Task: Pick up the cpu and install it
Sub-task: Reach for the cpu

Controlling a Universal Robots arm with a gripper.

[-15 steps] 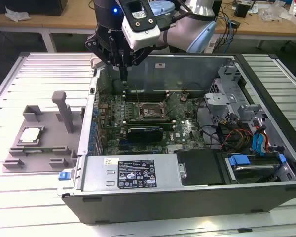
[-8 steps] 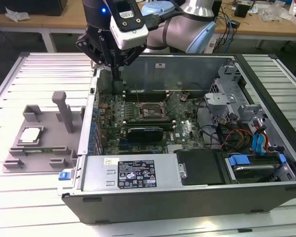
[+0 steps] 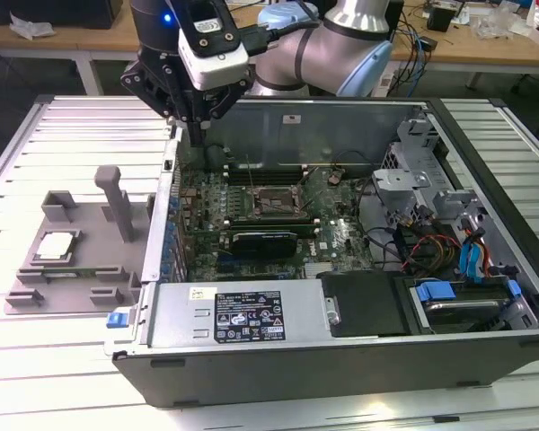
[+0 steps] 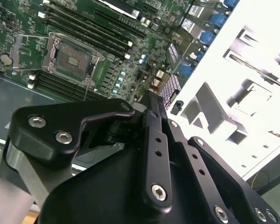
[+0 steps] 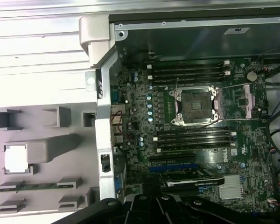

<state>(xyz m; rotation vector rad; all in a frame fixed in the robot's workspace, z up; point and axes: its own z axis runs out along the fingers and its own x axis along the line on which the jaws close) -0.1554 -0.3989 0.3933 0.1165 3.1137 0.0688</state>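
The cpu (image 3: 56,245) is a small silvery square lying flat in a recess of the grey holder (image 3: 81,274), at the exterior view's left beside the open computer case (image 3: 341,359). In the first wrist view the cpu (image 5: 16,157) shows as a pale square. On the green motherboard, the socket (image 3: 271,202) stands with its frame lifted; both wrist views show this socket (image 5: 195,105) (image 4: 72,58). My gripper (image 3: 200,126) hangs above the case's rear corner nearest the holder, shut, with nothing in it, well above the cpu and the socket.
A grey post (image 3: 117,202) rises from the holder near the cpu. The case wall (image 3: 166,215) stands between holder and motherboard. Memory sticks (image 5: 186,74) flank the socket. Cables and blue drive brackets (image 3: 467,260) crowd the case at the exterior view's right.
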